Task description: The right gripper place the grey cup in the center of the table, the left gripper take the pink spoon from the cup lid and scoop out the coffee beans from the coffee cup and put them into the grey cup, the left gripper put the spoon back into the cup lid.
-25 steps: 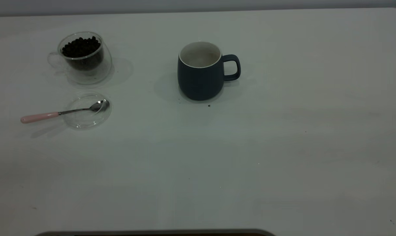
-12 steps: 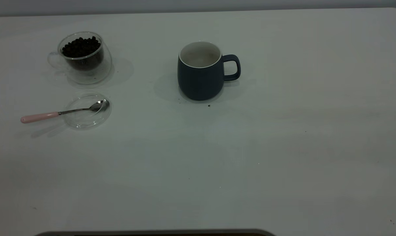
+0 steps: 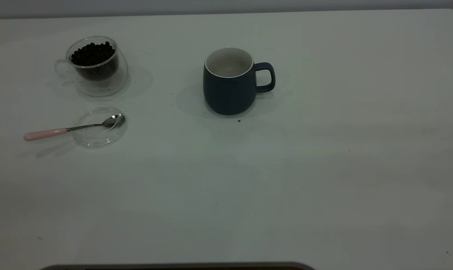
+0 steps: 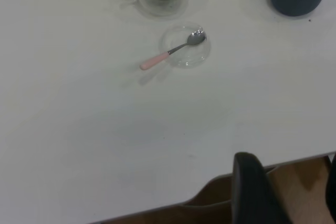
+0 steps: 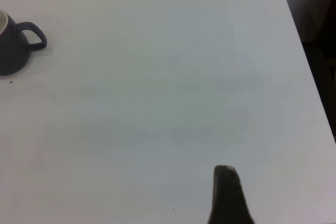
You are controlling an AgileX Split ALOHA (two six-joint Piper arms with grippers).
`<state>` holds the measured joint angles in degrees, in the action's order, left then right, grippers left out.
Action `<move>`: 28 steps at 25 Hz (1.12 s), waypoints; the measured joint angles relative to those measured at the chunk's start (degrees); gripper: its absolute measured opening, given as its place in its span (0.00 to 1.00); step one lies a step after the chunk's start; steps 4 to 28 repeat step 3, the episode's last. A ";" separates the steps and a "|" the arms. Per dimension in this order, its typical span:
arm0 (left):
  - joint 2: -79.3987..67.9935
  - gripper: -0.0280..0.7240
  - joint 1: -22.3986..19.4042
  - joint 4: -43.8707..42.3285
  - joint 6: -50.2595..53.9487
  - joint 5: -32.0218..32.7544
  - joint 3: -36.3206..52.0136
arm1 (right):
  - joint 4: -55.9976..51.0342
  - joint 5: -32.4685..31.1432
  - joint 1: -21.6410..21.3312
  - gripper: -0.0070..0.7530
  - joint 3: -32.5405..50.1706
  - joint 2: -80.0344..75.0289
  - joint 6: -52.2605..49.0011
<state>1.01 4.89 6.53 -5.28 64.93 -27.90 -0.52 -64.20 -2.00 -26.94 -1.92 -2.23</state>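
Left claw open and empty, well apart from pink spoon.

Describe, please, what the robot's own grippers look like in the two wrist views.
Little of either shows. The left gripper appears as a black, smooth, rounded finger, with a sliver of a second dark finger beside it. The right gripper appears as one dark, tapered finger with a blunt tip. No cables or markings are visible.

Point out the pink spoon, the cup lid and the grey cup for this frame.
pink spoon (image 3: 46, 134), exterior view, on its pink handle.
cup lid (image 3: 95, 140), exterior view, on the clear rim nearest the camera.
grey cup (image 3: 228, 93), exterior view, on the dark outer wall.
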 joint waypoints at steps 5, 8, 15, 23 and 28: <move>0.00 0.57 0.00 0.00 0.00 0.00 0.00 | 0.00 0.00 0.00 0.72 0.00 0.00 0.00; 0.00 0.57 0.00 0.00 0.00 0.00 0.00 | 0.00 0.00 0.00 0.72 0.00 0.00 0.00; 0.00 0.57 0.00 0.00 0.00 0.00 0.00 | 0.00 0.00 0.00 0.72 0.00 0.00 0.00; 0.00 0.57 0.00 0.00 0.00 0.00 0.00 | 0.00 0.00 0.00 0.72 0.00 0.00 0.00; 0.00 0.57 0.00 0.00 0.00 0.00 0.00 | 0.00 0.00 0.00 0.72 0.00 0.00 0.00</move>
